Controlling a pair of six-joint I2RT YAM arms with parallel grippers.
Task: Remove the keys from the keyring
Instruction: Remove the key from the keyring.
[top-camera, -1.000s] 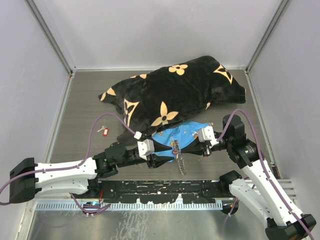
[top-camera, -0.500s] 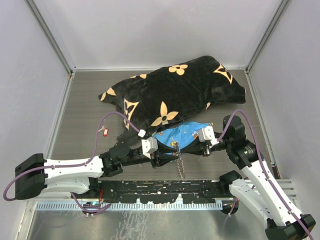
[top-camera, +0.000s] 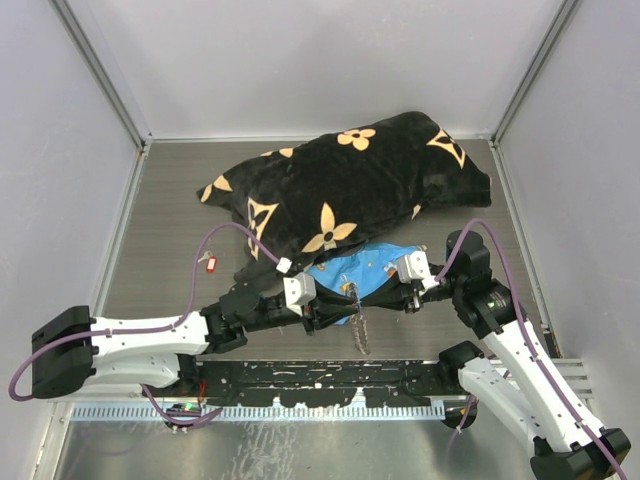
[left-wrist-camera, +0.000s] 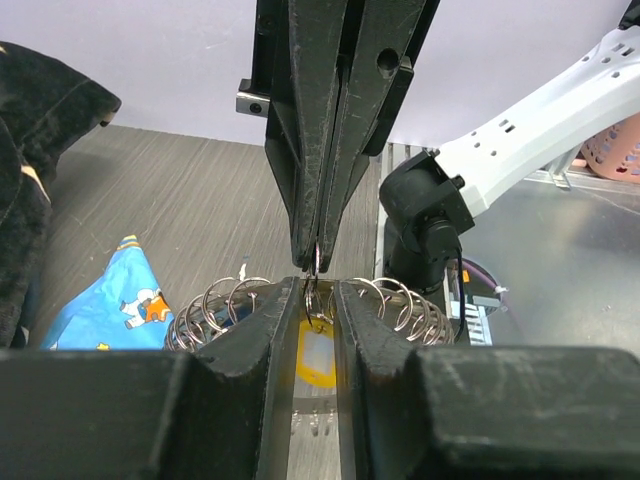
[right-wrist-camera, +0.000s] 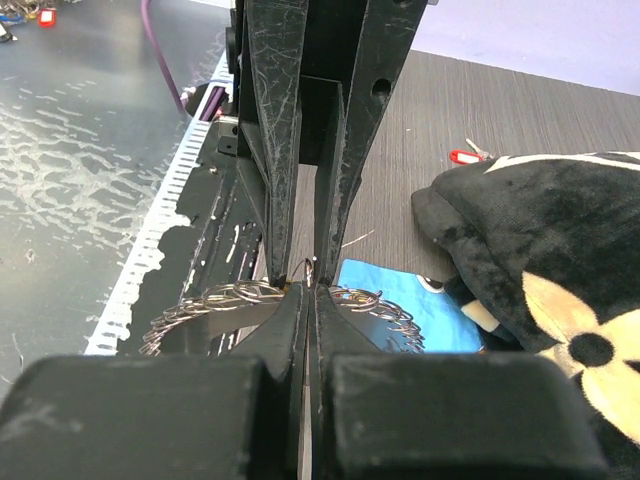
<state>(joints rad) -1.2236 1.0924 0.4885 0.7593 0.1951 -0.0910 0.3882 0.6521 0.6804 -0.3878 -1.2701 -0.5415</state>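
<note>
From above, the meeting fingertips blur together, so going by the wrist views, my right hand (right-wrist-camera: 305, 295) is pinched tight on the keyring (left-wrist-camera: 215, 305) dangling between both level, facing hands, while my left hand (left-wrist-camera: 317, 300) leaves a narrow gap around a yellow key head (left-wrist-camera: 315, 362), and I cannot tell whether it grips.

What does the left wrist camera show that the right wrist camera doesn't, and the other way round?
Only left wrist: a yellow key head seen between the left hand's open fingers, and the right arm's white link. Only right wrist: a red-headed key lying loose on the table. Both: the coiled keyring, blue cloth, black pillow, and the right hand pinching the ring.
</note>
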